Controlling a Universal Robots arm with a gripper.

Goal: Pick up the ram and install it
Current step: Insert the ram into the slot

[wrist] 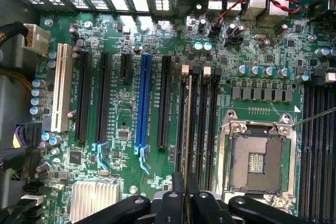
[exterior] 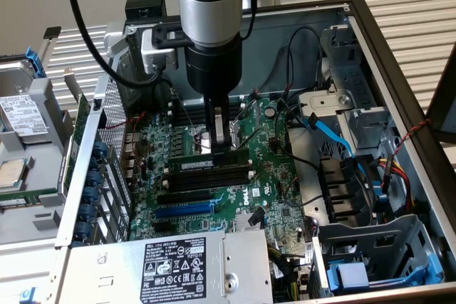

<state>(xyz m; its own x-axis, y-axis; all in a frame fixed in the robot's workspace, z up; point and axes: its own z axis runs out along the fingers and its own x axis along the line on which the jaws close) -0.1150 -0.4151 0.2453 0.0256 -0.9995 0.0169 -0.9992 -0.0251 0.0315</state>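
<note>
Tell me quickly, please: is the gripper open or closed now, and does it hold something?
Gripper: closed on the ram, holding it on edge at the black memory slots.

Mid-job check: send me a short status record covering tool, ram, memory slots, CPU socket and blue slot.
tool: shut on the ram, gripping its upper edge near the middle
ram: on edge, running lengthwise along the black memory slots
memory slots: ram lined up at this bank; exact slot and seating cannot be told
CPU socket: empty, beside the bank
blue expansion slot: empty
</note>
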